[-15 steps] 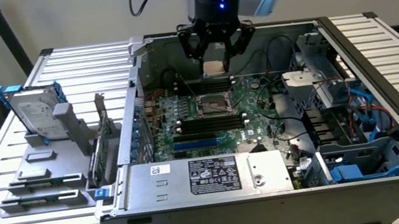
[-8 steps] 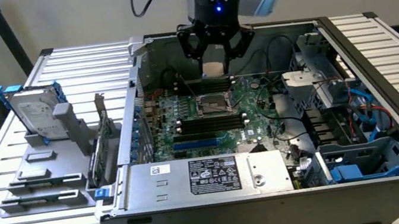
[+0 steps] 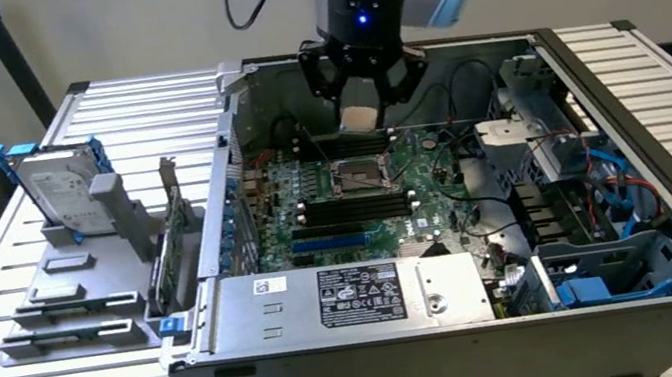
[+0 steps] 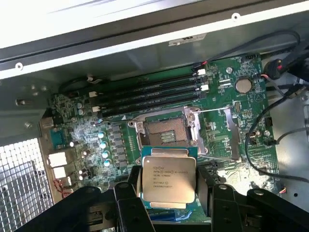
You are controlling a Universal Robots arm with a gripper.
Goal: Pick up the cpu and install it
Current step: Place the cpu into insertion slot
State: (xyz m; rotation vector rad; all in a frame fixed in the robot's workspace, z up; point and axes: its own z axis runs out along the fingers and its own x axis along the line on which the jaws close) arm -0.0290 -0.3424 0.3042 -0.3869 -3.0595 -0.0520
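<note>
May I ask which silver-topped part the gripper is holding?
The cpu, the small square chip held above the socket; the much larger hard drive stands on edge outside the case.

On the exterior view's left you see a silver hard drive [image 3: 50, 193] standing upright in a blue bracket on a grey rack [image 3: 72, 311], on the slatted white counter [image 3: 640, 59]. Beside it, the open computer case [image 3: 470, 349] holds a labelled power supply [image 3: 353, 295] and blue and red cables [image 3: 604, 176].

One gripper [image 3: 359, 114], one cpu [image 4: 168, 180] (clamped in that gripper), one open socket [image 4: 166, 130] just beyond the gripper, one computer case [image 3: 468, 340], one hard drive [image 3: 55, 187] well aside.
</note>
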